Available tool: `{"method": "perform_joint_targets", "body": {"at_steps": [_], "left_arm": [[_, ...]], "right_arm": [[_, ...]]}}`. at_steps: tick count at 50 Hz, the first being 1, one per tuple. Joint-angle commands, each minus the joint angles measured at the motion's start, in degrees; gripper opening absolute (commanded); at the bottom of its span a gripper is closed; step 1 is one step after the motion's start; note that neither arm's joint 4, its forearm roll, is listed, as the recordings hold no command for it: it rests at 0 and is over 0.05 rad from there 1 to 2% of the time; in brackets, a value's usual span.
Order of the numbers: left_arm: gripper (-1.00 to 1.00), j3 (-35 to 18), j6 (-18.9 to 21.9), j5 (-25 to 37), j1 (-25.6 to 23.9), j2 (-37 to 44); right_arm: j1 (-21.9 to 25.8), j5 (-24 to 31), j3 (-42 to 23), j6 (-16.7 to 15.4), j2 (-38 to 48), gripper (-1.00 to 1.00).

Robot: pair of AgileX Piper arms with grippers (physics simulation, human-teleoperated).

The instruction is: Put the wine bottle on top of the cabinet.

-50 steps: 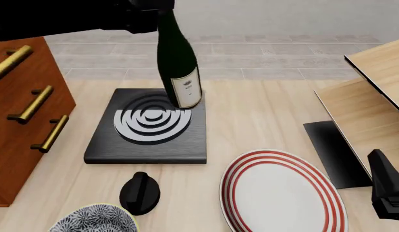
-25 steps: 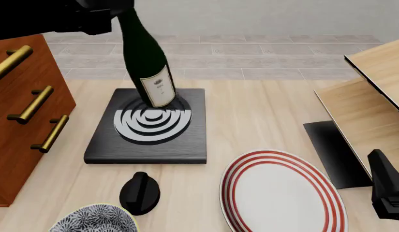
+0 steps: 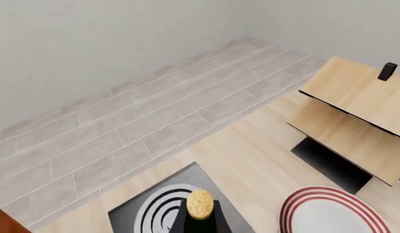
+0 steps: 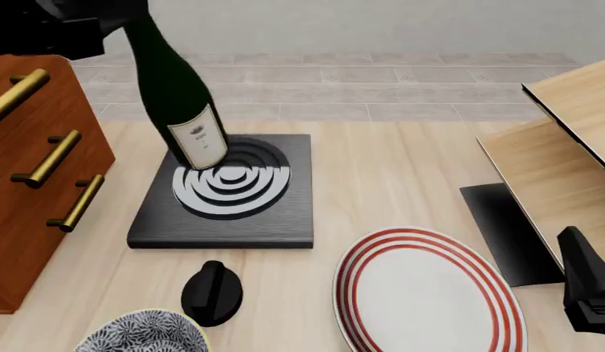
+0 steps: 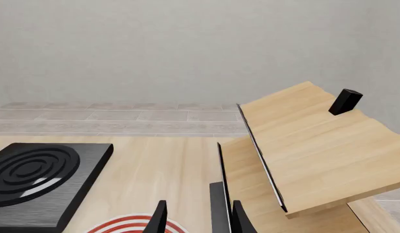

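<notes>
In the front view the wine bottle is hanging in the upper left of the frame, its long axis tilting: the neck is leaning up toward the top-left corner and the base is pointing down and to the right. Its base is showing over the back-left part of the black burner slab with the white rings; whether it is touching the slab cannot be told. A white label is sitting low on the body with a small dark mark on it, too small to read.

The neck is disappearing into the dark mass of the left gripper at the top-left corner, and the fingers are holding the bottle by the neck. The cabinet is standing at the left edge, just left of the bottle.

The left wrist view is looking straight down the bottle, showing only its gold foil cap at the bottom centre, which the front view is hiding.

The right gripper is showing at the bottom of the right wrist view, its fingers standing apart and holding nothing, to the right of the red-striped plate.
</notes>
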Motion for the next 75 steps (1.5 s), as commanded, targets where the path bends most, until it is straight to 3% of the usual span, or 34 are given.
{"method": "perform_joint_targets", "body": {"at_steps": [1, 26, 38, 45, 47, 75], "left_arm": [[-1.00, 0.40, 0.59, 2.76, 2.34, -3.35], [-1.00, -2.12, 2.51, 13.07, 7.44, -8.56], [-1.00, -8.50, 1.96, 20.90, 9.00, -7.90], [-1.00, -13.68, 2.46, 24.97, 10.57, -6.81], [-1.00, -17.26, 2.47, 26.95, 11.37, -6.06], [-1.00, -29.57, 4.74, 33.05, 20.57, -2.36]], "right_arm": [[-0.01, -0.01, 0.00, 0.00, 0.00, 1.00], [-0.01, 0.00, 0.00, 0.00, 0.00, 1.00], [0.00, 0.00, 0.00, -0.01, 0.00, 1.00], [0.01, 0.01, 0.00, 0.01, 0.00, 1.00], [-0.01, 0.01, 0.00, 0.01, 0.00, 1.00], [0.00, 0.00, 0.00, -0.02, 0.00, 1.00]]}}
